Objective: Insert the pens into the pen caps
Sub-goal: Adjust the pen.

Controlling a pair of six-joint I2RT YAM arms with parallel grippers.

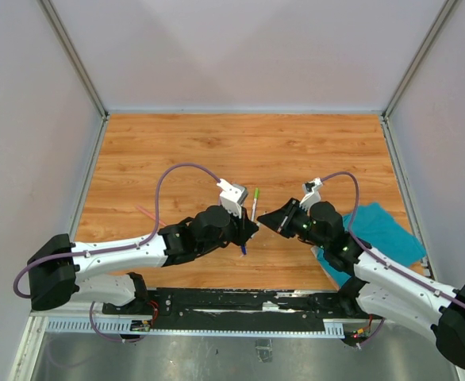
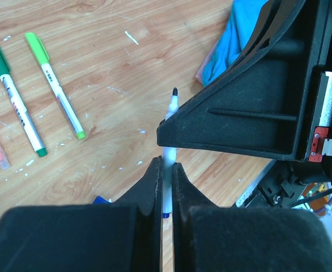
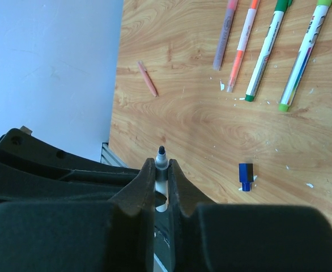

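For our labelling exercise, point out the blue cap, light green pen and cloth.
blue cap (image 3: 245,171), right wrist view, its side.
light green pen (image 2: 59,93), left wrist view, mid barrel.
cloth (image 1: 385,228), top view, its middle.

Five pens show: four lie on the desk (image 3: 183,130), namely one purple-grey pen (image 3: 225,35), one orange pen (image 3: 242,45), one dark green pen (image 3: 264,54) and one light green pen (image 3: 302,56), and the fifth is one uncapped pen (image 3: 161,161) with a dark tip. There is one loose dark blue cap (image 3: 245,177), one thin pink piece (image 3: 147,78) whose kind cannot be told, and one teal cloth (image 1: 383,226). Two arms are there, each with one gripper, the left gripper (image 2: 167,170) and the right gripper (image 3: 161,170), so two grippers pinch that single pen.
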